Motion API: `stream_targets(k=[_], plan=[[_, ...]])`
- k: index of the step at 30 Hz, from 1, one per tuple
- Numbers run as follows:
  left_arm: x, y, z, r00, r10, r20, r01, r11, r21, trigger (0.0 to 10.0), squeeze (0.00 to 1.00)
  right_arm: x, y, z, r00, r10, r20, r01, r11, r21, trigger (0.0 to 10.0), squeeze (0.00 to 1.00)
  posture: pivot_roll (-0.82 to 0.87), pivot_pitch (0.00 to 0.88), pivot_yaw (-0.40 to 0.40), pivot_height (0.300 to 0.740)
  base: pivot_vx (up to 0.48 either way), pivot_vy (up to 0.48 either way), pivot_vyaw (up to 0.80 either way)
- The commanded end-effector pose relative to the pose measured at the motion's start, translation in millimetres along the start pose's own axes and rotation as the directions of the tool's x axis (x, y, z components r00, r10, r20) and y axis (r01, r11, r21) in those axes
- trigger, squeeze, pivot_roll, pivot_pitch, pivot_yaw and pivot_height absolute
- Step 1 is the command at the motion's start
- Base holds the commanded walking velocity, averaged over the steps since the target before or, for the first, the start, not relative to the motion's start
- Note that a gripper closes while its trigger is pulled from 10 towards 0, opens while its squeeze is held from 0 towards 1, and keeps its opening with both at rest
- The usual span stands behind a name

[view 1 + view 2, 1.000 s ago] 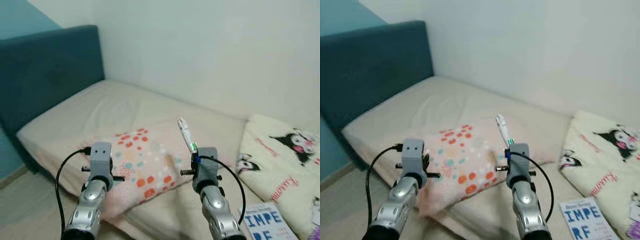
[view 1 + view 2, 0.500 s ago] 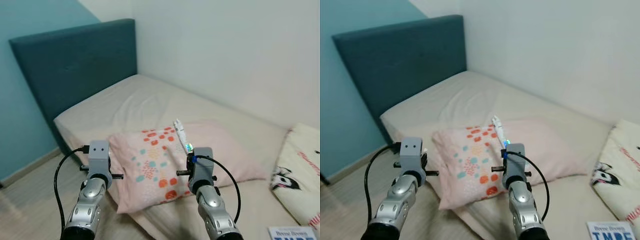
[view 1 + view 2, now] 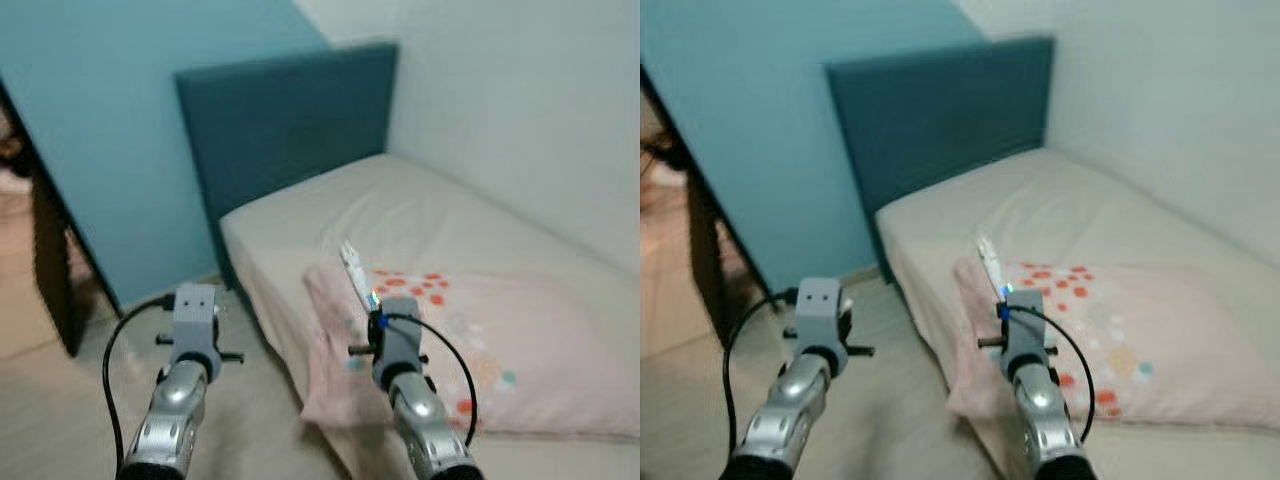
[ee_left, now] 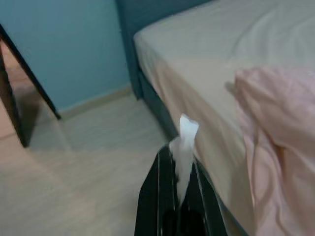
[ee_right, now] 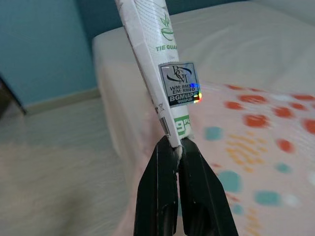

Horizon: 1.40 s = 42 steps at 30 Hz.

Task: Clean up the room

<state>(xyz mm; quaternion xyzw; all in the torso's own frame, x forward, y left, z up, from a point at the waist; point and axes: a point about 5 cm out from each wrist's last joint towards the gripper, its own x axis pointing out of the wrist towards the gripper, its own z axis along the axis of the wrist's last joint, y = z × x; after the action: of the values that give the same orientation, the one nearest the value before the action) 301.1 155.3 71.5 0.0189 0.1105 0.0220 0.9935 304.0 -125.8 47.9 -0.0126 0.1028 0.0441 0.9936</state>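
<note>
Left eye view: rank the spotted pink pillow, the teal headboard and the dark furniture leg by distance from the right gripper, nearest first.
1. Spotted pink pillow, directly under the right gripper, on the bed.
2. Teal upholstered headboard, ahead at the bed's end.
3. Dark furniture leg, far off on the left.

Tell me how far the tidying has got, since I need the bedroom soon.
Both pickups look done: the left gripper is shut on a crumpled white scrap of tissue, and the right gripper is shut on a flat white-and-green printed packet. In hand: carrying both beside the beige bed. Left: dropping both off; the pink spotted pillow hangs over the mattress edge.
</note>
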Motion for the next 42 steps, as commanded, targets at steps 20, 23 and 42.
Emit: stream_targets(k=[20,23,42], plan=[[-2.7,-5.6,-4.3,1.000,0.025,-0.007,-0.025,0.999,-0.030,10.0,0.00,0.1,2.2,-6.2,0.999,0.029,-0.029,-0.028,0.999,0.044,10.0,0.00,0.09,0.000,-0.075,0.740,0.000,0.000,0.80],[-5.2,-3.7,-4.2,1.000,0.020,-0.007,-0.020,0.999,-0.030,10.0,0.00,0.5,5.7,-6.4,0.998,0.044,-0.032,-0.042,0.997,0.059,10.0,0.00,0.09,0.000,-0.077,0.740,0.000,0.000,0.80],[-3.2,-4.2,-4.7,1.000,0.009,-0.014,-0.009,1.000,-0.007,10.0,0.00,-1.7,4.9,-10.8,0.998,0.058,-0.039,-0.055,0.997,0.062,10.0,0.00,0.07,0.000,-0.044,0.740,0.000,0.000,0.80]])
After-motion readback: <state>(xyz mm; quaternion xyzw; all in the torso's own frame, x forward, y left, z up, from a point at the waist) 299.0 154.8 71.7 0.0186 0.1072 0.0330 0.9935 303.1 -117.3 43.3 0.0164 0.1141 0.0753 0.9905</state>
